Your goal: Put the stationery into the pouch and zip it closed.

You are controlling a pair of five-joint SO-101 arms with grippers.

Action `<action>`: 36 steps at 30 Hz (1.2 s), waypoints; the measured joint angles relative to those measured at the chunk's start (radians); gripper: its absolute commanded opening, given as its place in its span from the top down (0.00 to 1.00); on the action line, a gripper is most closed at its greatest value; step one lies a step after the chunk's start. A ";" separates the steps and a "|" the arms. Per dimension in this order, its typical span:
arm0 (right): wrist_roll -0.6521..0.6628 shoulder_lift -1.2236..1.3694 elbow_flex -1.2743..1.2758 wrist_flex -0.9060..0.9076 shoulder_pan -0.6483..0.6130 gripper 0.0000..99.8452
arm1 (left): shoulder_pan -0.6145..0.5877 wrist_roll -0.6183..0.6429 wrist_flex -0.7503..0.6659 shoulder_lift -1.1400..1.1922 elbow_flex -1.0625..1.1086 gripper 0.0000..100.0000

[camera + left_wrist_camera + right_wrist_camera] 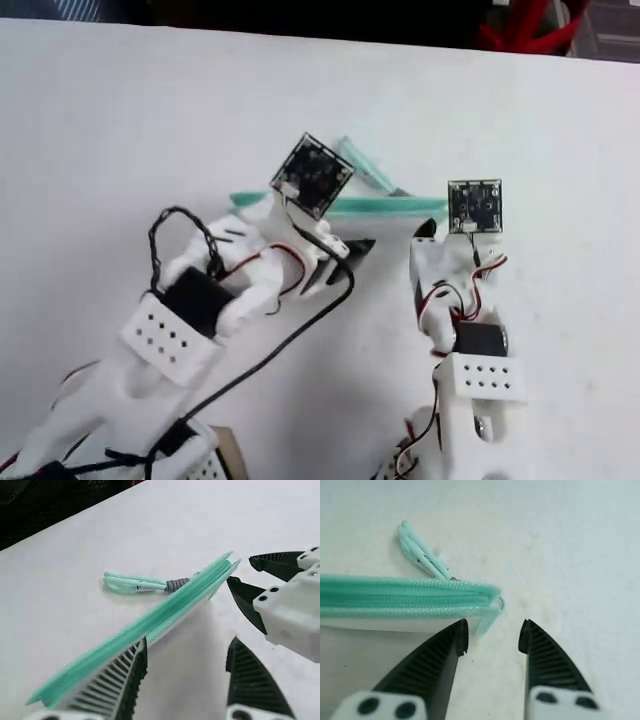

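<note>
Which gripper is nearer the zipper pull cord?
Right. The right gripper sits open at the end of the pouch where the zipper pull cord attaches; the left gripper is farther along it.

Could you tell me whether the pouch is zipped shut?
Shut: the pouch shows its teeth joined along the visible stretch, pull cord at the end.

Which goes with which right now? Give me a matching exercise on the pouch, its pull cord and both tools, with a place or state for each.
Things:
1. pouch
2. pull cord
3. left tool
4. right tool

Places or states:
A. open, at the pouch's end nearest the cord
B. looped, lying loose beyond the zipper edge
C. open, alongside the pouch's long edge
D. mint-green zipper edge, between the two tools

Pairs: 1-D, 2-B, 3-C, 4-A.
</note>
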 measured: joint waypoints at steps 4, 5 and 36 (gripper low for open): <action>0.000 0.000 0.000 0.000 0.000 0.84 | -0.078 -0.026 0.110 -0.008 -0.086 0.80; 0.000 0.000 0.000 0.000 0.000 0.84 | -0.112 -0.028 0.135 -0.008 -0.114 0.81; 0.126 -0.031 -0.373 0.672 0.092 0.84 | -0.654 -0.255 0.342 -0.017 0.107 0.81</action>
